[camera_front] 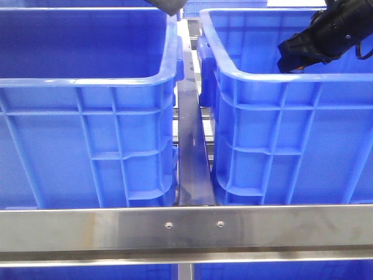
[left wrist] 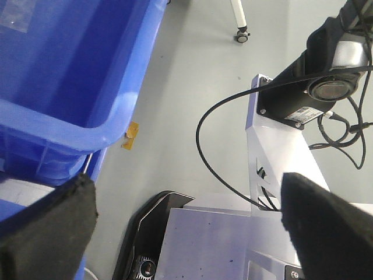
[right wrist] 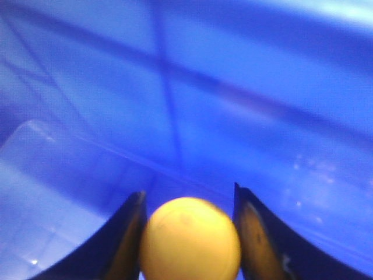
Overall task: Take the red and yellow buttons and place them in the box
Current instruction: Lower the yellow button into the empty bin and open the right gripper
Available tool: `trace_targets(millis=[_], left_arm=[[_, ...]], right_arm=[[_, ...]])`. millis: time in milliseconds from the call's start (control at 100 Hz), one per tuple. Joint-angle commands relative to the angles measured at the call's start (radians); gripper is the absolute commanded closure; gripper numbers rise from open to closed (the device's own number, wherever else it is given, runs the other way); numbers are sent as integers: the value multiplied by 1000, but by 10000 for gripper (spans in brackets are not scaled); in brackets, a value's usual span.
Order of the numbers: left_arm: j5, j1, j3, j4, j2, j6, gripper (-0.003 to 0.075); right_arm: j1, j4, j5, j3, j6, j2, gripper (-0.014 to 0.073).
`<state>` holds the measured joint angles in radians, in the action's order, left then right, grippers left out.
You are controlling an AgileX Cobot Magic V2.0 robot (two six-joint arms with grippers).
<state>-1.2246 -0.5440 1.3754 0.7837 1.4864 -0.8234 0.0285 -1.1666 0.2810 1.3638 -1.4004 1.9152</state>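
In the right wrist view, the yellow button [right wrist: 189,242] sits between the two dark fingers of my right gripper [right wrist: 187,201], which is shut on it. Blue crate wall fills the view behind. The front view shows the right gripper [camera_front: 289,58] just above the rim inside the right blue crate [camera_front: 274,79]. A second crate just like it [camera_front: 87,81] stands on the left, and I cannot tell which one is the box. My left gripper [left wrist: 186,192] is open and holds nothing, out over the floor beside the left crate's corner [left wrist: 87,131]. The red button is out of view.
A steel rail [camera_front: 186,227] crosses in front of both crates, and a metal bar [camera_front: 192,163] runs between them. The left wrist view shows grey floor [left wrist: 192,70], the robot's white base [left wrist: 233,245], black cables [left wrist: 210,111] and a caster [left wrist: 240,36].
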Motion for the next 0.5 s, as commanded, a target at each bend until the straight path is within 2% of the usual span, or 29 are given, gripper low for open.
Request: trace_targets(millis=[0,100,290,490], left_arm=[[-20,-7,36,66,-40,-2,113],[-20,-7,36,66,-40,-2,113],[-20,-7,36,66,-40,-2,113],[-20,-7,36,66,-40,-2,113]], right_arm=[[-4,-25,5,33,-16,-48,303],[-4,-25,17,33,-16,-47,285],[-4,-25,17,33,-16,-47,148],[-4,-25,15,33,-16,-47,99]])
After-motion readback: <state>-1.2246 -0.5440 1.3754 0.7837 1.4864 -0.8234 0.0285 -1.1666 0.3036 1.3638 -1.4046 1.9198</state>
